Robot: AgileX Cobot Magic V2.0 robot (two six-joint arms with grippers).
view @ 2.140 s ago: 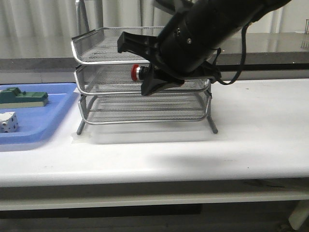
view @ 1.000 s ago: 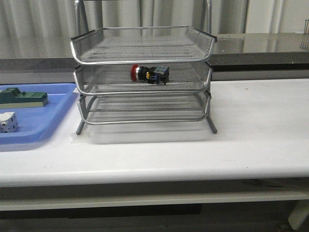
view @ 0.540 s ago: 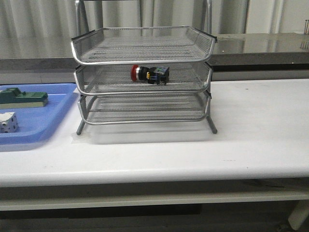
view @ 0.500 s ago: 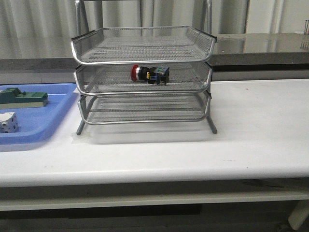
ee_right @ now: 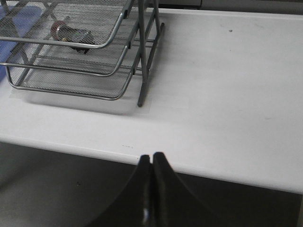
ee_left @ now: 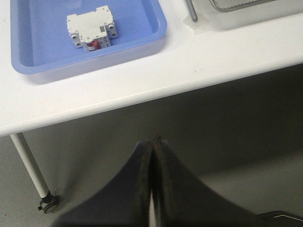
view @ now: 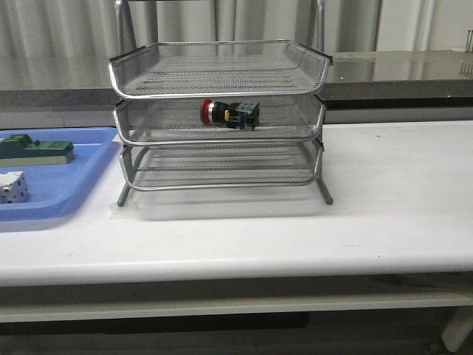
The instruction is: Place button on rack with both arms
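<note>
**A:** Where is your button (view: 229, 113) now?

**B:** It lies on its side in the middle tier of the rack (view: 219, 80), well ahead of your right gripper (ee_right: 151, 160) and off toward its left. Nothing touches it. Judging by that, the placing looks done and little or nothing is left for you.

**A:** And the grippers?

**B:** Your right one is pinched closed on nothing, well above table (view: 384, 214) height. Your left gripper (ee_left: 154, 142) is closed and empty too, well above table height, with the blue tray (ee_left: 156, 35) ahead of it.

**A:** What are the things like?

**B:** The button has a round red cap, a black barrel and a blocky dark end with a yellow bit. The rack is silver wire mesh in a rod frame with thin legs. The table is smooth and white; the tray is glossy plastic holding a white block (ee_left: 91, 33).
</note>
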